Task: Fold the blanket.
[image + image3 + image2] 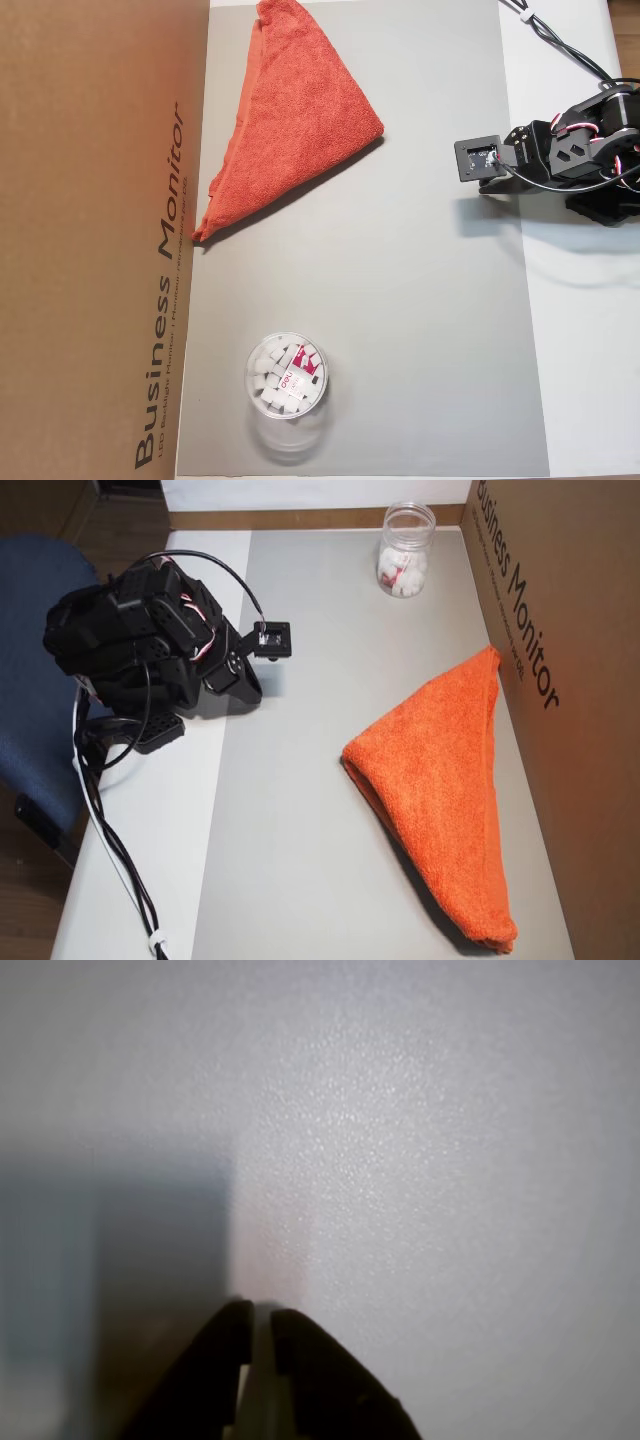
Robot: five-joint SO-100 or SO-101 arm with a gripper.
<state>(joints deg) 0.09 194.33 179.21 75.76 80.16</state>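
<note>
**A:** On the grey mat (400,350) that covers the tabletop, we find the orange-red terry-cloth blanket (295,110) lying doubled over into a triangle. In an overhead view, one long point reaches the brown cardboard box printed "Business Monitor" (100,250), and the blunt folded corner faces the arm.

**B:** Where do we find the arm itself?

**A:** The black robot arm (135,645) is tucked back at the mat's edge, well apart from the blanket. Its gripper (260,1310) hangs over the border between the grey mat and the bare white tabletop beside it.

**B:** What do we see of the jaws?

**A:** In the wrist view, the two dark jaws nearly meet at their tips, with only a thin pale slit between them. They hold nothing and touch no cloth.

**B:** Which step do we judge this to be?

**A:** One diagonal fold looks done, so we read this as a rest, either after the fold or ahead of a second one. A second fold would call for reaching across the mat, spreading the jaws, pinching one pointed corner and carrying it over onto the other.

**B:** Is anything else nearby?

**A:** A clear round plastic tub of small white pieces (287,378) stands well clear of the blanket.
</note>
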